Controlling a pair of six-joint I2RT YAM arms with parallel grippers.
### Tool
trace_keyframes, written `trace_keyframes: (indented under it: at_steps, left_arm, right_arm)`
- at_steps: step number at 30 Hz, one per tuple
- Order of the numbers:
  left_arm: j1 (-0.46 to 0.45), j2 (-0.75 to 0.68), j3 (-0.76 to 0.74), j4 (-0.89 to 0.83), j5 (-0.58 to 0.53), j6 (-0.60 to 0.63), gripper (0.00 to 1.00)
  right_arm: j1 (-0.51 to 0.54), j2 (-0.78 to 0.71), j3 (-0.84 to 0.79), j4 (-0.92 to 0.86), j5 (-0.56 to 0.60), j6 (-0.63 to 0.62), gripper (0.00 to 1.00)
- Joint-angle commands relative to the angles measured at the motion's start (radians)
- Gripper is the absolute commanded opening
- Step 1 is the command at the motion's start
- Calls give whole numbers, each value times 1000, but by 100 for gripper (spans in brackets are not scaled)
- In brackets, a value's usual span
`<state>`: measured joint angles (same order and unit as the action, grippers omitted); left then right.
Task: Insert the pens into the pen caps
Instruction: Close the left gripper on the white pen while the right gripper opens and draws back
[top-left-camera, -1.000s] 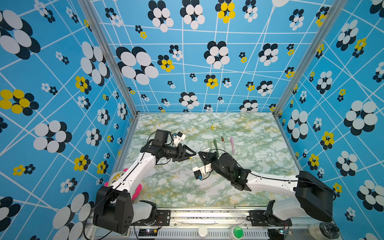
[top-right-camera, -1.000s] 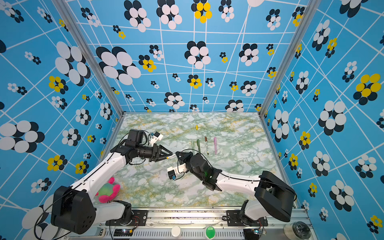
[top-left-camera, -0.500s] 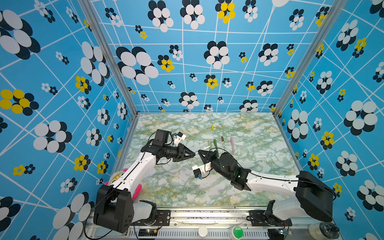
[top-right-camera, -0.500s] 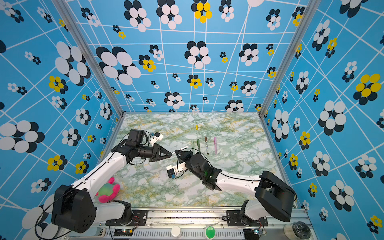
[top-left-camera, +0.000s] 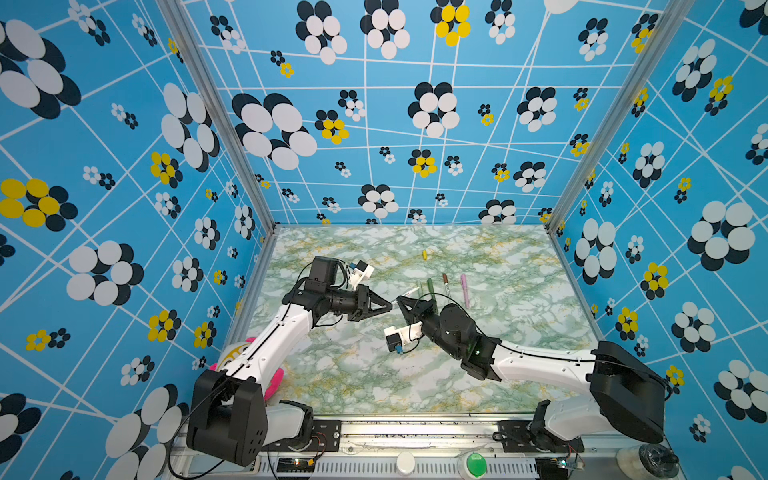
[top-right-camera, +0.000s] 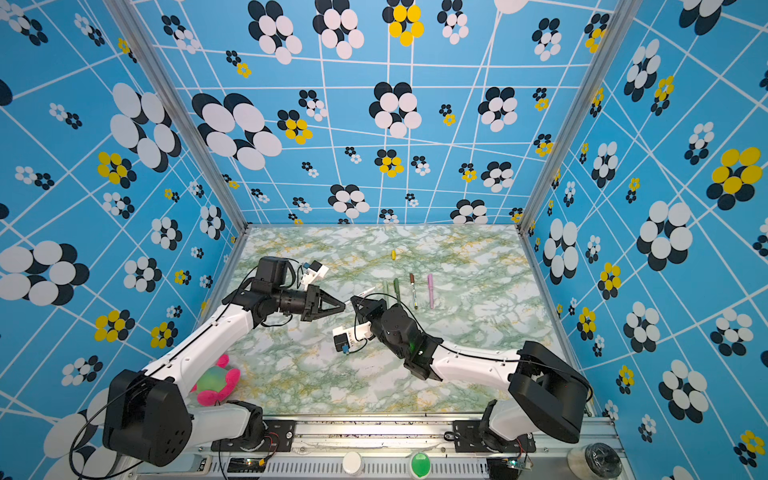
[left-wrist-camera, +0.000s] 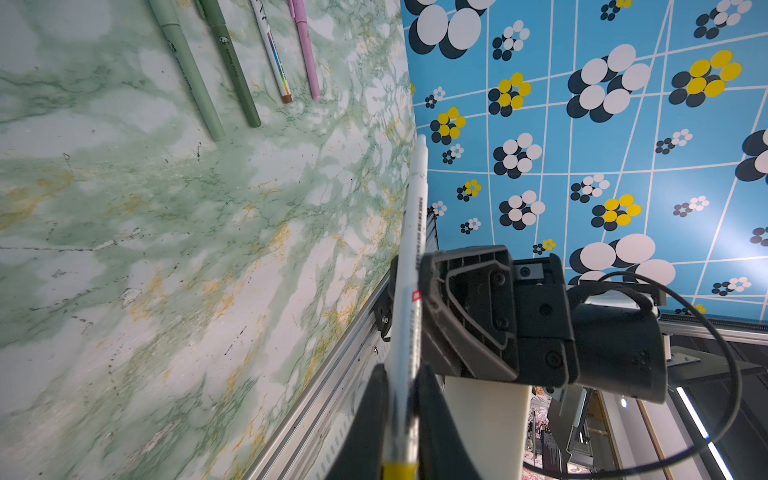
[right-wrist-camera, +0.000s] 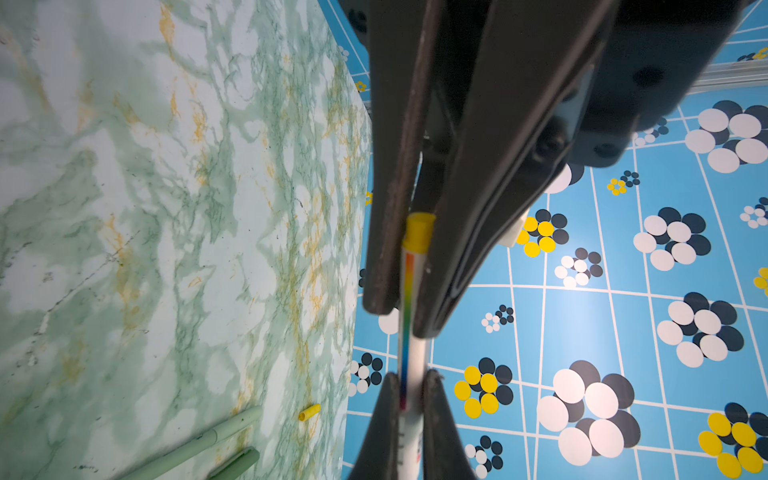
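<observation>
Top views: I see left gripper (top-left-camera: 388, 306) and right gripper (top-left-camera: 400, 300) tip to tip; yellow cap (top-right-camera: 393, 254) lies well behind them.
Left wrist: left gripper clamped on white pen (left-wrist-camera: 415, 199), near its yellow end.
Right wrist: right gripper clamped on its barrel.

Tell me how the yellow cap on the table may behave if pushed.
The yellow cap lies on its side, a short round tube, so it probably rolls. It looks tiny, so likely light and easily flicked away.
</observation>
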<state>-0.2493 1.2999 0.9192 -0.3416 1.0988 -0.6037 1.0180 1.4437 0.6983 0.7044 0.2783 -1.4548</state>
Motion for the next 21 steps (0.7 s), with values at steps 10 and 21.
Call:
trace_keyframes:
  at_steps: [10,21]
  left_arm:
    - [7,-17,-7,101,-72,-52,0]
    - [16,-73,-11,223,-232,-76,0]
  right_arm:
    - [5,18,21,88,16,1,48]
    - [0,-137,-13,58,25,360,57]
